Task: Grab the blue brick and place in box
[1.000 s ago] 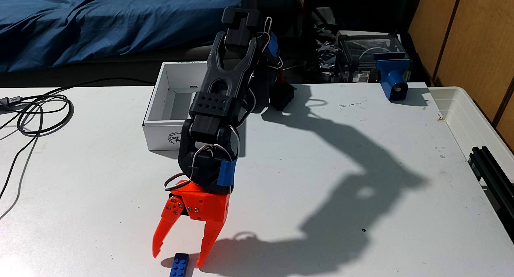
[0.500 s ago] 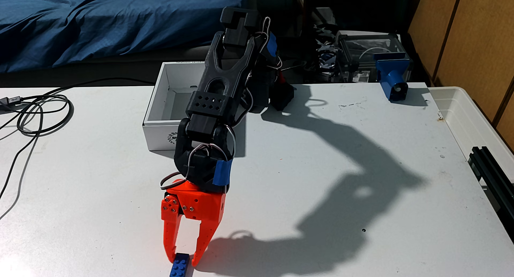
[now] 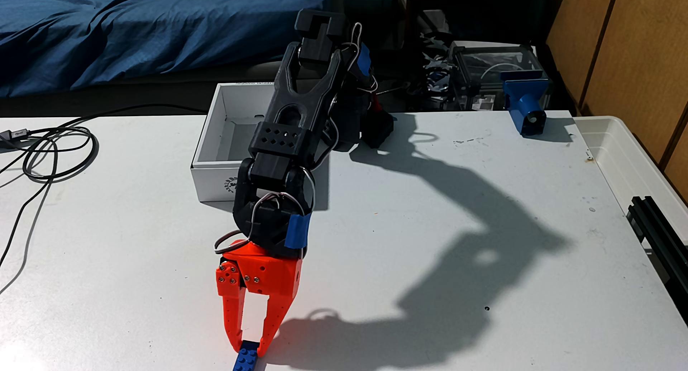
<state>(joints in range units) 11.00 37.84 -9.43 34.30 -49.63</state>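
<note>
In the fixed view the blue brick [image 3: 246,357] lies on the white table at the bottom edge, partly cut off by the frame. My orange gripper [image 3: 248,347] points down at the table with its two fingertips pressed against the far end of the brick, one on each side. The brick still rests on the table. Behind the black arm stands the white box [image 3: 217,159], open on top, its dark wreath emblem on the near short side partly covered by the arm.
A coiled black cable [image 3: 56,151] lies at the table's left. A blue printed block with a round hole [image 3: 526,103] stands at the back right. A translucent plastic tub [image 3: 640,162] and a black rail [image 3: 659,237] border the right edge.
The gripper's fingers have closed from wide open onto the end of the blue brick. The brick has shifted slightly to the right. The arm barely moved, just slightly left.
</note>
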